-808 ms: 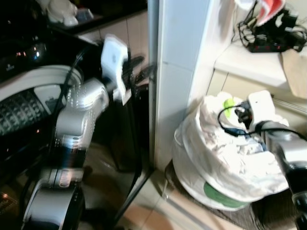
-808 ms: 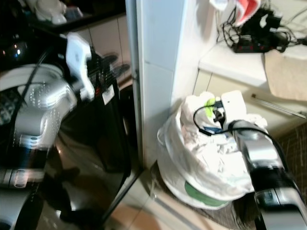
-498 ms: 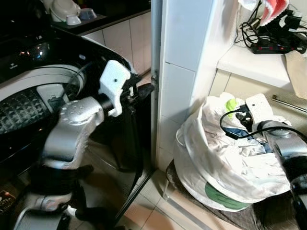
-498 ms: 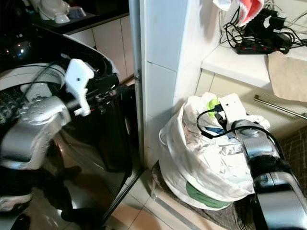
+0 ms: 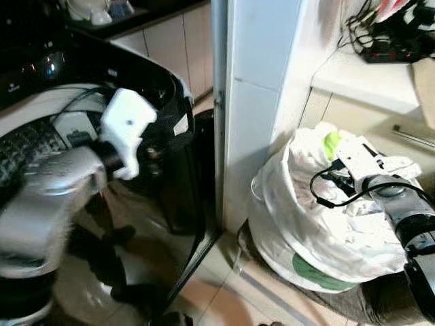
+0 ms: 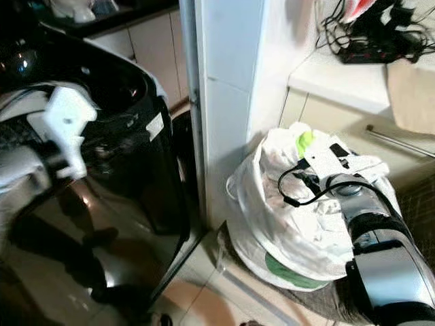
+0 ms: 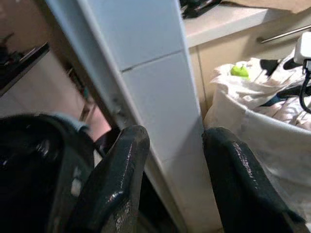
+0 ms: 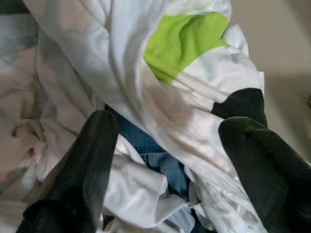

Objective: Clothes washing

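Note:
A white laundry bag (image 5: 299, 231) stuffed with clothes stands on the floor right of a white tiled pillar (image 5: 255, 102). My right gripper (image 8: 170, 155) is open and pushed down into the top of the bag, over white cloth (image 8: 121, 63), a lime-green patch (image 8: 182, 39) and blue fabric (image 8: 155, 158); nothing is held between its fingers (image 8: 92, 170). The black top-loading washing machine (image 5: 166, 85) stands left of the pillar. My left gripper (image 7: 176, 136) is open and empty, held in front of the machine and pointing at the pillar and the bag (image 7: 262, 126).
Above the bag, a counter (image 5: 360, 75) holds a power strip and tangled cables (image 5: 391, 44). A metal rail (image 6: 401, 142) runs under it. Tiled floor (image 5: 224, 292) lies between the machine and the bag. A dark shelf with white items (image 5: 95, 10) sits behind the machine.
My left arm has swung left, away from the pillar. The right gripper stays in the top of the bag, its wrist slightly turned. The camera has shifted a little.

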Robot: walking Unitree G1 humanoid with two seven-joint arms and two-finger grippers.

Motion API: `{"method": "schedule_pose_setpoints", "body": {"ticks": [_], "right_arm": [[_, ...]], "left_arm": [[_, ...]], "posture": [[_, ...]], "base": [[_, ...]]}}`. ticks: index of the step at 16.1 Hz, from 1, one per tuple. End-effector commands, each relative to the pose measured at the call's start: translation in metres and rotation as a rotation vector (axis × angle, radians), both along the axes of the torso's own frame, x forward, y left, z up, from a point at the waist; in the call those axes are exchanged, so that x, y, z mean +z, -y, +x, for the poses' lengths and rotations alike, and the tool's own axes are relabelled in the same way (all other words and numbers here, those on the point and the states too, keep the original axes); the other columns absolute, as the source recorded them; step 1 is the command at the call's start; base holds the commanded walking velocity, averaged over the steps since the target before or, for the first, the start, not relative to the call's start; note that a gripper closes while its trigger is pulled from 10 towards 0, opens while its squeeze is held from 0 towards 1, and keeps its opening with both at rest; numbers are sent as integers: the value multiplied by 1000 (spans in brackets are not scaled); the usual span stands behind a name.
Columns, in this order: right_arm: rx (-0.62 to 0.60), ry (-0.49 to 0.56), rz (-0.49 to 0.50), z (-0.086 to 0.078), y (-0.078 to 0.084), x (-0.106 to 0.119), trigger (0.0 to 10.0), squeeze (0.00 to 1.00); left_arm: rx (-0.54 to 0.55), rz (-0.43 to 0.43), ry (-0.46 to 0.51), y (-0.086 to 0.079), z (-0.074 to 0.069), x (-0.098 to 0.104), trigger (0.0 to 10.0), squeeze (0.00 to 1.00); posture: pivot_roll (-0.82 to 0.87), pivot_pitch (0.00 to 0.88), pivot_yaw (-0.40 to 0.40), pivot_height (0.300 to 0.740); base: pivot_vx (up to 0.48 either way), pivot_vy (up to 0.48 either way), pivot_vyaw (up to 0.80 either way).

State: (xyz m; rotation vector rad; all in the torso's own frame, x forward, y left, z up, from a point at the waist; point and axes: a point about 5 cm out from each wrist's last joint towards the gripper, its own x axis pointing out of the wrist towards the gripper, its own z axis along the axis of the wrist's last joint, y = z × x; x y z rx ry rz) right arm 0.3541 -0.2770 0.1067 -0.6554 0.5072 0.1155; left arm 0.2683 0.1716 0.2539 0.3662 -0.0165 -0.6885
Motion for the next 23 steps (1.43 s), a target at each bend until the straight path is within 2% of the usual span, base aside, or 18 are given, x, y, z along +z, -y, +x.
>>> {"method": "schedule_pose_setpoints", "body": {"ticks": [1, 2, 5, 8, 11, 12, 13, 14, 16, 23], "right_arm": [[-1, 21, -43, 4, -1, 5, 10000, 475], [1, 27, -62, 5, -2, 5, 10000, 0], [7, 61, -132, 8, -6, 8, 10000, 0], [9, 69, -196, 9, -6, 9, 10000, 0], [-19, 59, -234, 7, -1, 7, 10000, 0], [-35, 57, -280, 6, 2, 6, 6118, 0], [-34, 64, -311, 5, 4, 7, 3647, 0], [-44, 75, -314, 5, 5, 8, 0, 0], [-44, 86, -327, 6, 6, 10, 0, 0], [-42, 109, -346, 9, 5, 15, 0, 0]], "left_arm": [[24, 9, -3, -8, -8, 8, 10000, 0], [36, 23, -3, -12, -12, 11, 10000, 0], [89, 70, 27, -31, -27, 33, 10000, 0], [100, 110, -8, -39, -39, 44, 10000, 0], [-34, 106, -86, -30, -58, 42, 10000, 0], [-127, 76, -131, -22, -69, 42, 10000, 0], [-148, 71, -133, -20, -72, 43, 10000, 0], [-141, 70, -128, -20, -71, 45, 10000, 0], [-107, 69, -116, -23, -68, 48, 10000, 0], [-111, 36, -121, -21, -68, 49, 10000, 0]], "posture": [[267, 170, 61, 740], [299, 176, 64, 740], [387, 200, 76, 740], [449, 224, 87, 740], [475, 233, 90, 740], [478, 237, 89, 740], [478, 234, 84, 740], [478, 231, 85, 740], [472, 228, 82, 740], [459, 216, 76, 740]], "base": [[0, 0, 0], [0, 0, 0], [0, 0, 0], [0, 0, 0], [0, 0, 0], [0, 0, 0], [0, 0, 0], [0, 0, 0], [0, 0, 0], [0, 0, 0]]}}
